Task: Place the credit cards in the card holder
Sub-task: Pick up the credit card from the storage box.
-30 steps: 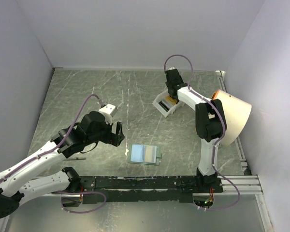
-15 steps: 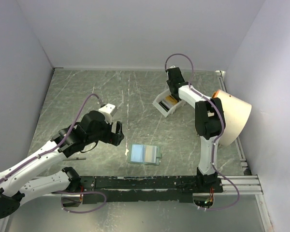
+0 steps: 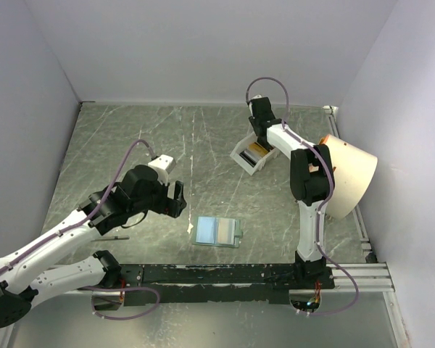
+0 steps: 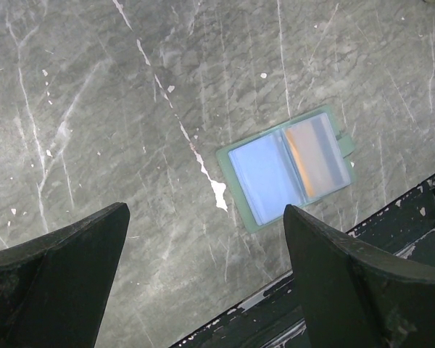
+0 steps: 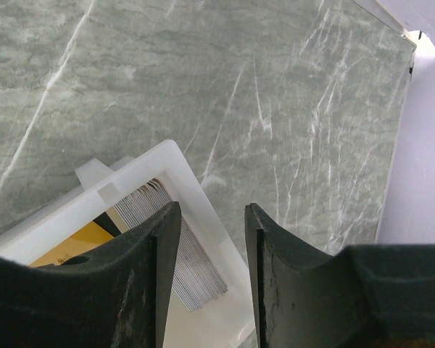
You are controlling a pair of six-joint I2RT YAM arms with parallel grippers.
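Sage-green folding card holder (image 3: pixel 217 231) lies open, pale blue inside up, on the grey marbled desk (image 3: pixel 130 138); gold and dark credit cards (image 3: pixel 256 151) sit close together in a white plastic tray (image 3: pixel 239 159). Fetching step, I judge: right hand (image 5: pixel 209 217), half-spread and empty over the tray, must descend and pinch one card. Left hand (image 4: pixel 204 210) hovers fully spread.

left arm (image 3: pixel 51 250): white links, black joints
right arm (image 3: pixel 310 217): white links, black elbow
cables (image 3: pixel 138 142): thin mauve, looped along both arms
fingers (image 4: pixel 58 283): matte black, broad wedges
bases (image 3: pixel 105 262): black
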